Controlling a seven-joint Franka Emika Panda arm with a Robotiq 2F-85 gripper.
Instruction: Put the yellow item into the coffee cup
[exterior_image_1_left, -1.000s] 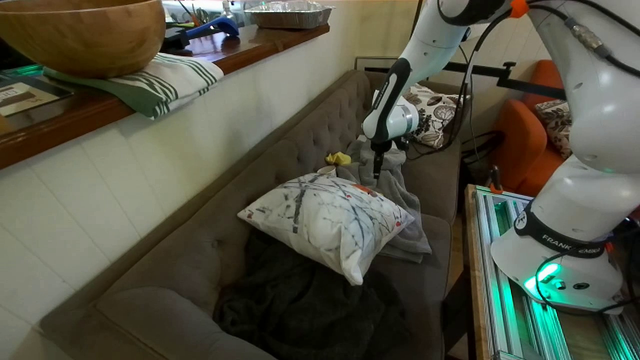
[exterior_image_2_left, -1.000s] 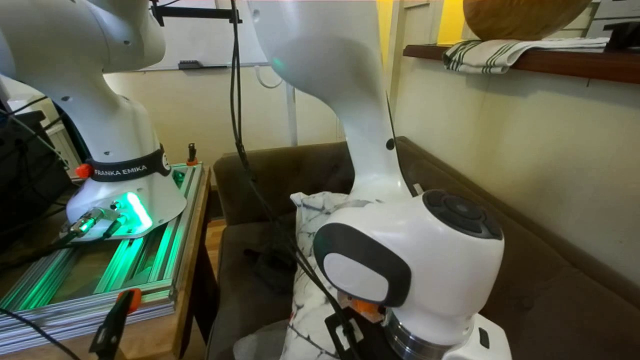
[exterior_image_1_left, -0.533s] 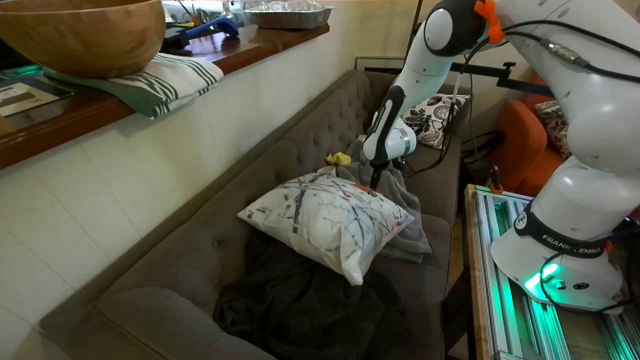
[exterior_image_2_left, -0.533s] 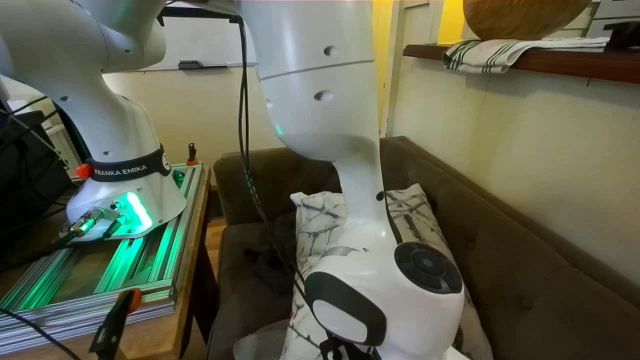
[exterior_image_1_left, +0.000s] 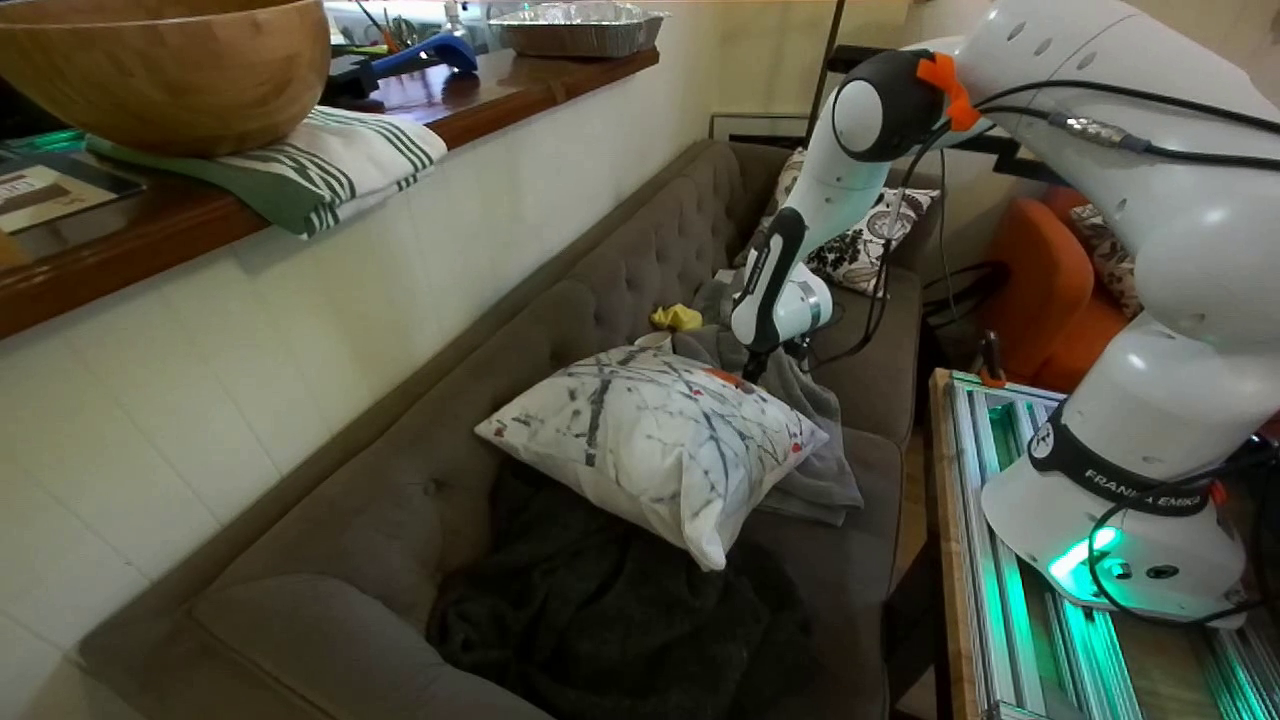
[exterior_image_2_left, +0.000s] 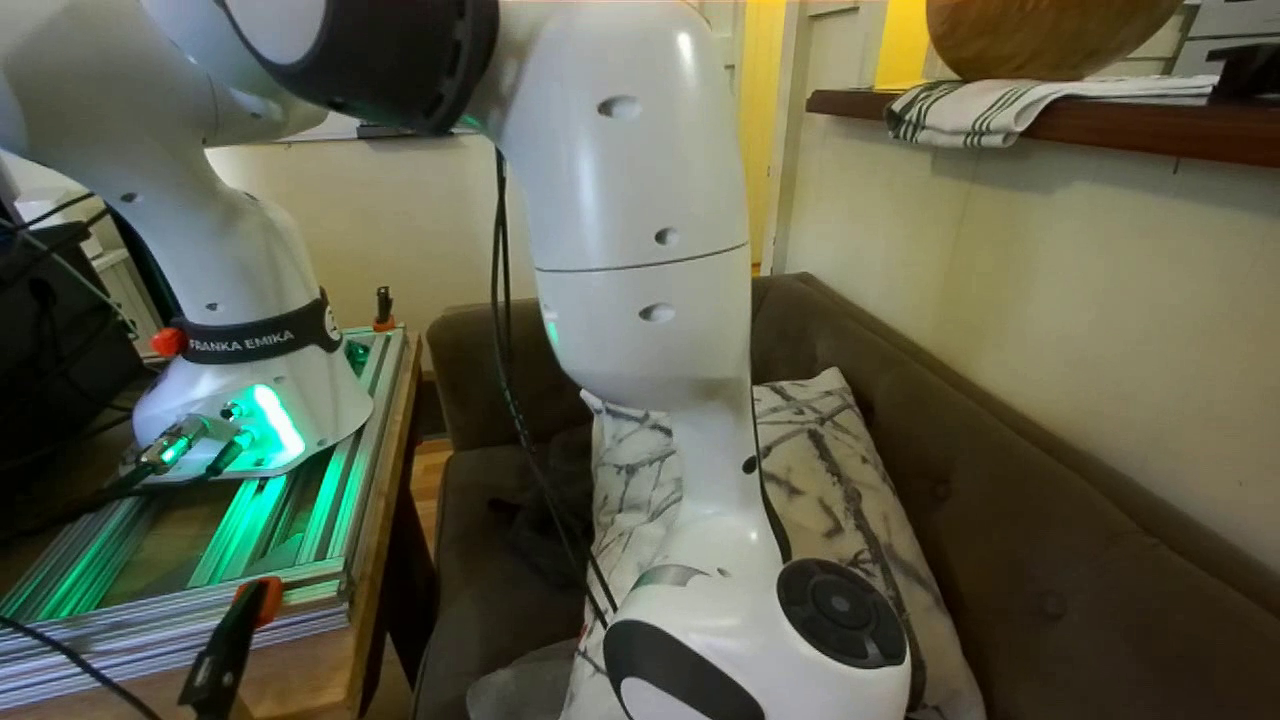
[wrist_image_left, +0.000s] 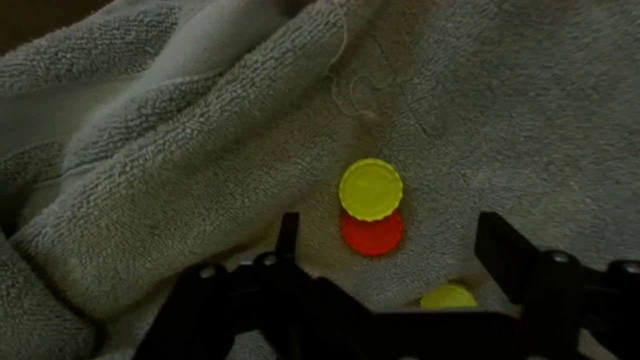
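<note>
Tufted sofa (exterior_image_2_left: 1000, 480); "FRANKA EMIKA" read on base (exterior_image_2_left: 250, 395), frame left; arm (exterior_image_2_left: 640, 270) lowered since earlier; gripper (wrist_image_left: 389, 227) spread wide, nothing held.

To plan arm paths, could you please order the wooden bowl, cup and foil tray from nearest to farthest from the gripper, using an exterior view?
1. Cup, partly behind the white cushion
2. Foil tray, at the ledge's far end
3. Wooden bowl, same ledge, nearer the camera
</note>
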